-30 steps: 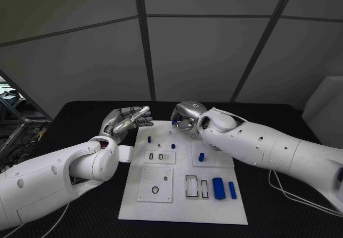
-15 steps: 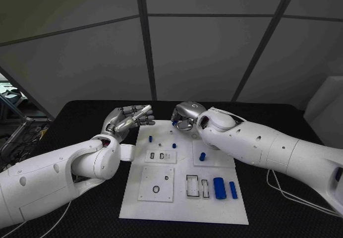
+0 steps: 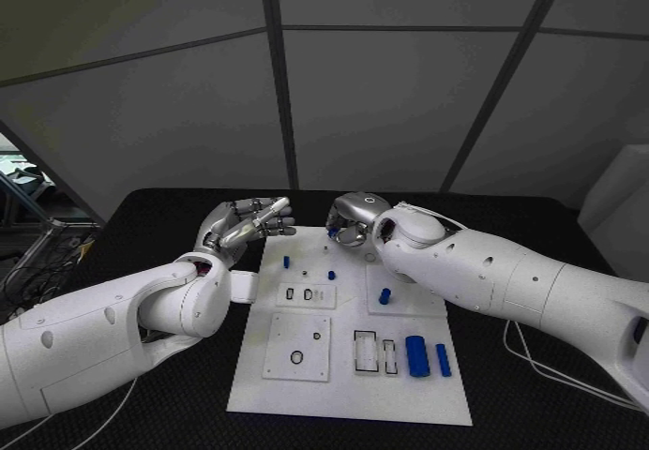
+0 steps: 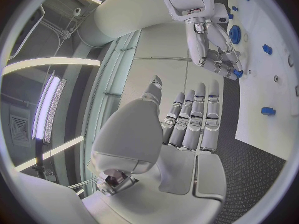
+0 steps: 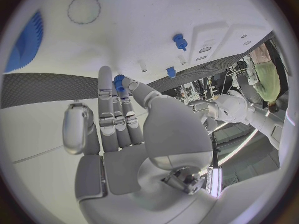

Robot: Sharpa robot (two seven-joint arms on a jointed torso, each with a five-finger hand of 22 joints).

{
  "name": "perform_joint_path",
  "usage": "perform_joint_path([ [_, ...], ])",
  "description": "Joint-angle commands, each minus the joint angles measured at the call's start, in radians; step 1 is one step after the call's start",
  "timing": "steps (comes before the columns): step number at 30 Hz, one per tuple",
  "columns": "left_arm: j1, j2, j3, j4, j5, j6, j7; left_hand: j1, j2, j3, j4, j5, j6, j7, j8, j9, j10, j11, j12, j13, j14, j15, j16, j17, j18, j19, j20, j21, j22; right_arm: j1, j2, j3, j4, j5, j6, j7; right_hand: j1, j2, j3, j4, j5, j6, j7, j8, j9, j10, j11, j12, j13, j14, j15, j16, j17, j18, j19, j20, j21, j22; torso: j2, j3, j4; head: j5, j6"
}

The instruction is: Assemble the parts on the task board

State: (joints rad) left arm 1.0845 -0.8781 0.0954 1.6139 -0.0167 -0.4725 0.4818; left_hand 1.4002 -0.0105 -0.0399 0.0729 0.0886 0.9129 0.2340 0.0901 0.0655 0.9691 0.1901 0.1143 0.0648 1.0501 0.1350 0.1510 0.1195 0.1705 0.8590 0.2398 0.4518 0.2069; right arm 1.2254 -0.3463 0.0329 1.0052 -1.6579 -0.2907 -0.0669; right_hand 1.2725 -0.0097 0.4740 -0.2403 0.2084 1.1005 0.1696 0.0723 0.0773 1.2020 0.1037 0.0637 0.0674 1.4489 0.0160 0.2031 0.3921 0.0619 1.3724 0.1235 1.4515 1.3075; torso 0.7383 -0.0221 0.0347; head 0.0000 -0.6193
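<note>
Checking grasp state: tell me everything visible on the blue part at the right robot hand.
The small blue part is a short, plastic-looking toothed gear, pinched at the fingertips of the right robot hand. In the left wrist view it sits at the fingertips, just over the white task board near its far edge. Whether it touches the board cannot be told.

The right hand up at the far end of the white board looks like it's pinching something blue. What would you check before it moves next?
1. Right hand grips a small blue part at its fingertips: ok.
2. Part's seating, in or above the task board: cannot tell.
3. Left hand holds nothing, fingers straight, raised beside the board: ok.
4. The two hands apart, not touching: ok.
5. Two blue pegs standing near the far end, clear of the right hand: ok.
6. Blue cylinders lying at the near right, untouched: ok.
</note>
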Motion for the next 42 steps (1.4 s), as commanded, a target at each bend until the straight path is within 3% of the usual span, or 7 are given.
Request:
perform_joint_path([
  [1, 0.003, 0.001, 0.001, 0.003, -0.006, 0.01, 0.0, -0.007, 0.002, -0.001, -0.006, -0.005, -0.003, 0.012, -0.007, 0.0, -0.006, 0.002, -0.004, -0.001, 0.0, 0.006, -0.003, 0.002, 0.008, -0.008, 0.002, 0.003, 0.0, 0.001, 0.003, 0.0, -0.007, -0.006, 0.014, -0.01, -0.001, -0.01, 0.006, 0.002, 0.0, -0.006, 0.004, -0.004, 0.0, -0.011, -0.001, -0.002, 0.0, 0.003, 0.001, -0.006, 0.002, -0.002, -0.006, 0.003, -0.002, 0.017, 0.0, 0.0001, -0.0005, 0.001, 0.0],
  [10, 0.006, 0.001, 0.001, 0.001, -0.006, 0.013, -0.004, -0.007, 0.002, -0.001, -0.007, -0.005, -0.003, 0.012, -0.007, 0.0, -0.007, 0.002, -0.004, 0.0, -0.001, 0.006, -0.004, 0.002, 0.008, -0.009, 0.002, 0.003, 0.0, 0.001, 0.011, 0.0, -0.018, -0.006, 0.022, -0.002, -0.013, -0.031, 0.014, 0.015, 0.001, -0.042, 0.017, -0.011, -0.006, -0.054, 0.011, -0.004, -0.003, 0.005, 0.008, -0.009, 0.01, 0.006, -0.038, 0.009, -0.02, -0.016, 0.001, 0.0, -0.0017, 0.006, 0.002],
  [21, 0.008, 0.001, 0.001, 0.0, -0.006, 0.015, -0.006, -0.007, 0.002, -0.001, -0.007, -0.005, -0.003, 0.012, -0.007, 0.0, -0.007, 0.002, -0.004, 0.0, -0.001, 0.006, -0.004, 0.002, 0.008, -0.009, 0.002, 0.003, 0.0, 0.001, 0.02, 0.0, -0.027, -0.004, 0.021, 0.005, -0.01, -0.063, 0.008, 0.034, -0.01, -0.158, 0.022, -0.012, -0.012, -0.17, 0.025, 0.0, -0.004, 0.01, 0.017, -0.016, 0.022, 0.029, -0.123, 0.018, -0.079, -0.116, 0.001, 0.0001, -0.0021, 0.004, 0.003],
  [29, 0.008, -0.001, 0.001, -0.001, -0.006, 0.016, -0.007, -0.007, 0.002, -0.001, -0.007, -0.005, -0.003, 0.012, -0.007, 0.0, -0.007, 0.002, -0.004, 0.0, -0.001, 0.006, -0.004, 0.002, 0.008, -0.009, 0.002, 0.003, 0.0, 0.001, 0.003, 0.0, -0.003, 0.004, -0.011, 0.01, -0.009, -0.067, 0.002, 0.037, -0.01, -0.166, 0.022, -0.012, -0.011, -0.175, 0.025, 0.003, -0.004, 0.011, 0.017, -0.017, 0.023, 0.03, -0.126, 0.019, -0.083, -0.122, 0.0, 0.0005, -0.0029, 0.005, 0.002],
  [34, 0.009, 0.0, 0.001, -0.008, -0.006, 0.038, 0.0, -0.007, 0.001, -0.002, -0.009, -0.005, -0.002, 0.009, -0.007, 0.0, -0.005, 0.001, -0.003, 0.0, 0.001, 0.006, -0.004, 0.002, 0.008, -0.013, 0.003, 0.002, 0.0, 0.001, -0.062, 0.0, 0.068, 0.036, -0.049, 0.01, -0.017, -0.071, -0.009, 0.05, -0.004, -0.15, 0.021, -0.003, -0.006, -0.152, 0.022, 0.019, 0.001, 0.012, 0.016, -0.019, 0.026, 0.028, -0.116, 0.019, -0.08, -0.114, -0.001, 0.0011, -0.0038, -0.002, 0.005],
  [40, 0.008, 0.003, 0.001, -0.024, -0.006, 0.063, 0.01, -0.008, -0.002, -0.006, -0.024, -0.005, 0.027, -0.014, 0.003, 0.003, 0.027, -0.015, 0.006, 0.002, 0.007, -0.001, -0.007, 0.006, 0.011, -0.025, 0.001, 0.002, 0.0, 0.001, -0.189, 0.0, 0.184, 0.156, -0.182, 0.035, -0.063, -0.1, -0.061, 0.093, 0.003, -0.113, 0.015, 0.012, 0.003, -0.02, 0.002, 0.088, 0.026, 0.017, 0.008, -0.02, 0.032, -0.002, -0.006, 0.014, -0.011, 0.012, -0.009, 0.0028, -0.0202, 0.004, 0.012],
  [42, 0.008, 0.003, 0.001, -0.028, -0.006, 0.067, 0.011, -0.008, -0.001, -0.006, -0.027, -0.005, 0.032, -0.015, 0.004, 0.004, 0.033, -0.017, 0.007, 0.002, 0.009, -0.003, -0.007, 0.006, 0.011, -0.026, 0.001, 0.003, 0.0, 0.0, -0.239, 0.0, 0.233, 0.2, -0.193, 0.031, -0.073, -0.113, -0.085, 0.106, 0.011, -0.124, 0.006, 0.006, 0.001, 0.039, -0.012, 0.121, 0.045, 0.019, 0.001, -0.021, 0.034, -0.008, 0.017, 0.008, 0.004, 0.038, -0.012, 0.006, -0.0253, 0.005, 0.012],
])
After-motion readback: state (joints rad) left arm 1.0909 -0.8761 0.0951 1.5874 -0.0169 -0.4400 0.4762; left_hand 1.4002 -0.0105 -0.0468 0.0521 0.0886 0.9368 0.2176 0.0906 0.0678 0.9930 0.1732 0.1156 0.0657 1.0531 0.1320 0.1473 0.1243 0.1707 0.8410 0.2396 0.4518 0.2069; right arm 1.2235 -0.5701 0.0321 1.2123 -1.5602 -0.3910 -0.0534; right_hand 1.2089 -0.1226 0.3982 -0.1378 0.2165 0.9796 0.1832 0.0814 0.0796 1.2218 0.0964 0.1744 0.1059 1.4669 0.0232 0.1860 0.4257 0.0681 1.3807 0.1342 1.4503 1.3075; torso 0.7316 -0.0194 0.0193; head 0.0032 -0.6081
